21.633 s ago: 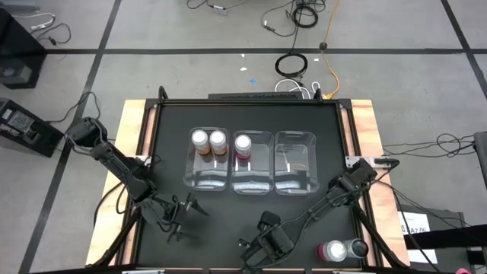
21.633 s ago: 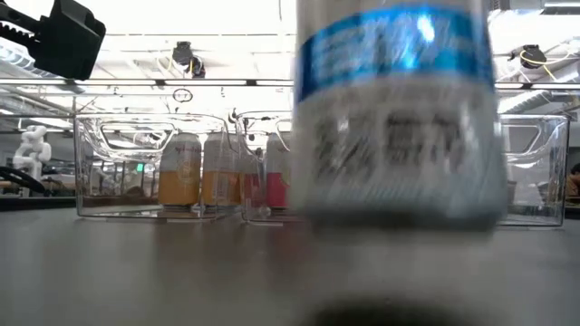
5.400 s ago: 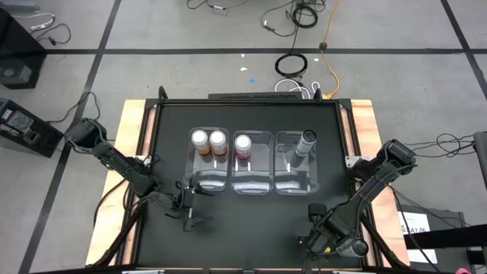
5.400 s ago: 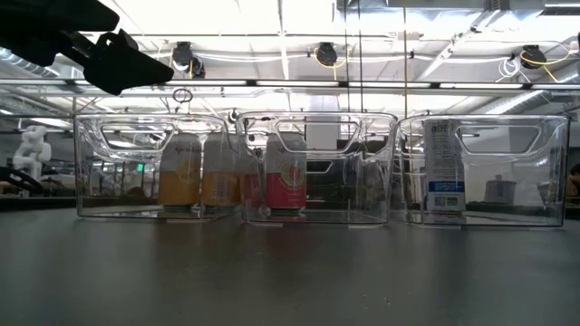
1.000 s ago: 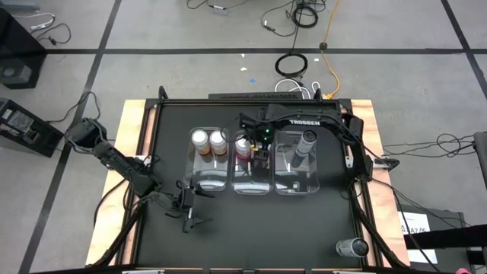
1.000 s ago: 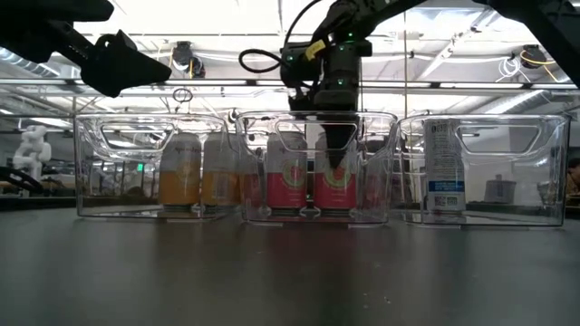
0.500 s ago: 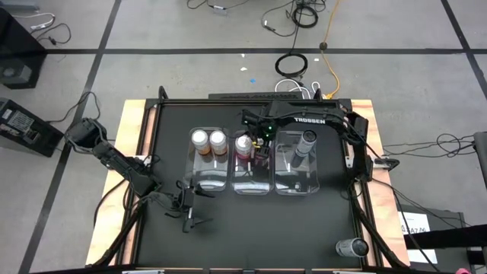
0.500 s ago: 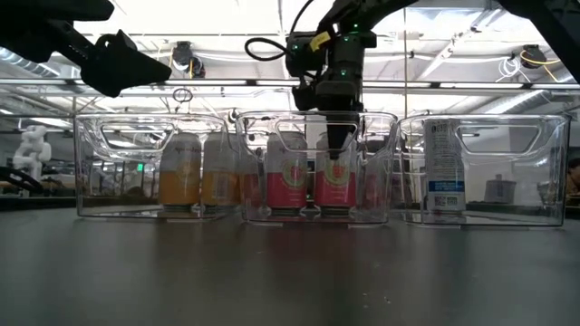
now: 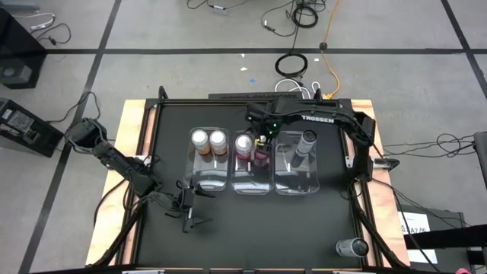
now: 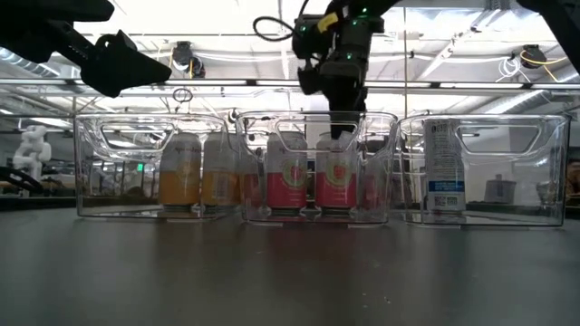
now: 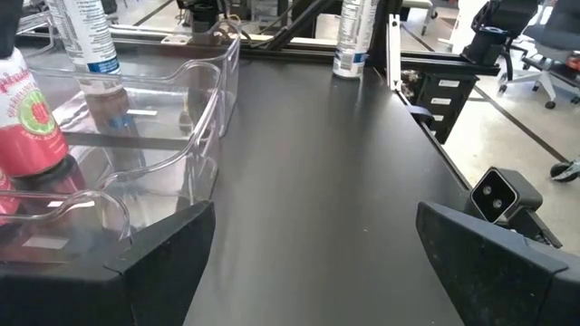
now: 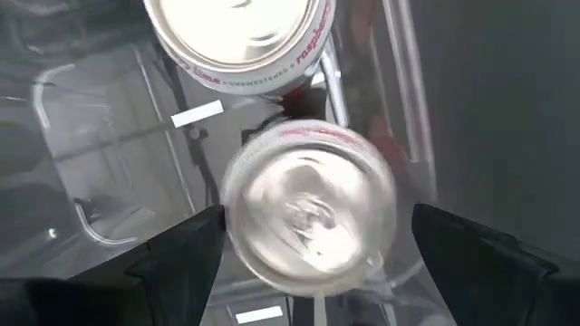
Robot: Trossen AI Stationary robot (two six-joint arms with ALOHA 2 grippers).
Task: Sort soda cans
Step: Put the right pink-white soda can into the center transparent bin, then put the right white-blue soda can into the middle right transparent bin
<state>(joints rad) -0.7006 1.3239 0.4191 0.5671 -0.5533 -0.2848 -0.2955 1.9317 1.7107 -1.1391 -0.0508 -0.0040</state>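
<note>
Three clear bins stand in a row mid-table. The left bin (image 9: pixel 208 160) holds two orange cans (image 9: pixel 208 140). The middle bin (image 9: pixel 252 179) holds two pink cans, one (image 9: pixel 243 142) beside the other (image 10: pixel 336 186); both stand upright on the bin floor. A grey can (image 9: pixel 306 142) stands in the right bin (image 9: pixel 295 176). Another grey can (image 9: pixel 351 247) stands on the table near the front right corner. My right gripper (image 10: pixel 340 131) is open just above the second pink can (image 12: pixel 308 213), its fingers apart on either side. My left gripper (image 9: pixel 190 213) is open and empty near the front left.
The black table top (image 9: pixel 251 228) lies bare between the bins and the near edge. The can tops rise above the bin walls. Cables and equipment lie on the floor beyond the far edge.
My right gripper has gone up from the second pink can and a little toward the table's right edge. The can stays standing upright in the middle bin beside the first pink can.
</note>
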